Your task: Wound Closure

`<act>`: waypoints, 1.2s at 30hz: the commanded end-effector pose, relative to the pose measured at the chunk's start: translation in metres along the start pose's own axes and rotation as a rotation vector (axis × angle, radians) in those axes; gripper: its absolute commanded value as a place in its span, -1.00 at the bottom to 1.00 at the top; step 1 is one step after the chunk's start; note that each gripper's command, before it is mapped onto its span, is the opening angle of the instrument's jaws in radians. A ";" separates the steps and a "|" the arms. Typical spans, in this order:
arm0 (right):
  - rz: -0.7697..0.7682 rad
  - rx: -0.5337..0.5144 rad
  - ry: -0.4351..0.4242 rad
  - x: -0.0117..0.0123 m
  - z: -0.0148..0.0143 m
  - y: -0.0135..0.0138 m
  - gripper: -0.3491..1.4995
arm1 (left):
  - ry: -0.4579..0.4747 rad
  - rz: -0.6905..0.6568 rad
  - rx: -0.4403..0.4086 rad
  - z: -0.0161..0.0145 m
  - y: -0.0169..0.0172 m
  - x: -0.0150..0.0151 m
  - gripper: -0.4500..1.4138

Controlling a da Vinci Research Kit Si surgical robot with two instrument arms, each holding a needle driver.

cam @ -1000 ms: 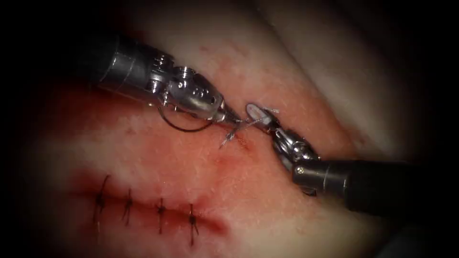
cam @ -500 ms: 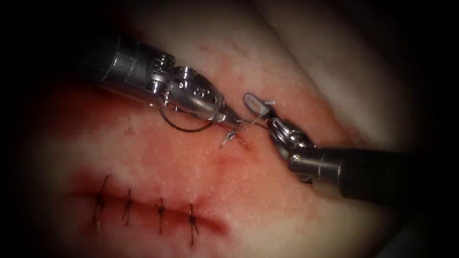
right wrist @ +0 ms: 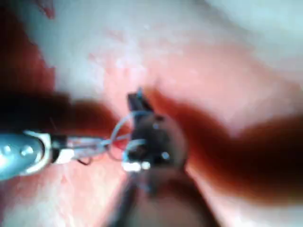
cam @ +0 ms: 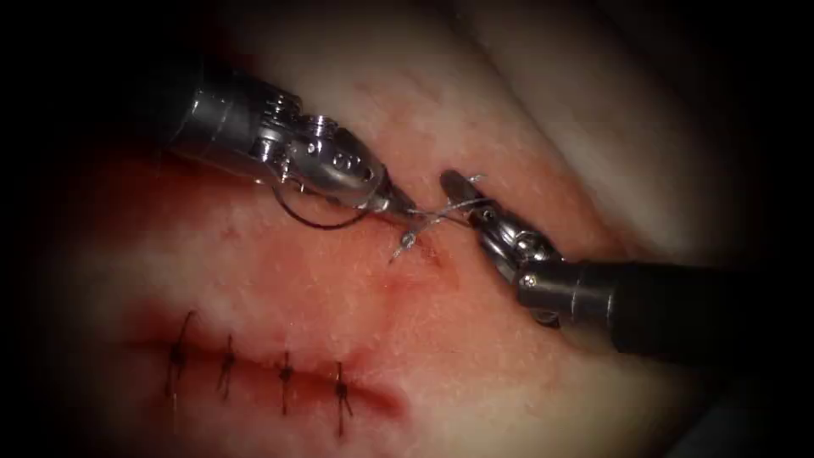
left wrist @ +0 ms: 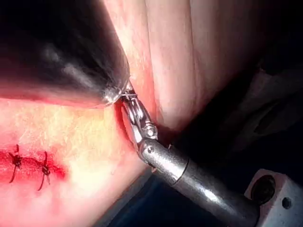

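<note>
Holding thread looped around the right tool over the tissue

Left tool (cam: 398, 204) is clamped on the thread (cam: 437, 217); it is wound around the right tool (cam: 462, 193). The needle (cam: 315, 222) curves under the left tool, out of the tissue (cam: 356, 297). Four stitches (cam: 284, 373) close the cut (cam: 373, 397); its right end looks unstitched.

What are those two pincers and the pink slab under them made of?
Left pincer and right pincer: apparently polished metal, given the bright silvery glints. The tissue: soft, moist pork belly, pale pink with a wet sheen and red fluid.
</note>
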 end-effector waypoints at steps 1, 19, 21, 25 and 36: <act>-0.026 0.016 0.006 -0.0009 -0.0002 -0.0007 -1.00 | 0.000 0.004 0.003 0.0005 -0.0004 0.0000 -0.89; -0.227 0.040 -0.055 -0.0053 -0.0042 -0.0033 -1.00 | -0.022 -0.070 0.041 0.0007 -0.0117 0.0013 -0.89; -0.230 0.037 -0.064 -0.0056 -0.0043 -0.0032 -1.00 | -0.021 -0.075 0.042 0.0009 -0.0124 0.0016 -0.89; -0.242 0.024 -0.104 -0.0069 -0.0043 -0.0026 -1.00 | -0.020 -0.083 0.049 0.0016 -0.0139 0.0019 -0.89; -0.268 0.021 -0.156 -0.0100 -0.0047 -0.0028 -1.00 | -0.011 -0.099 0.081 0.0021 -0.0165 0.0020 -0.89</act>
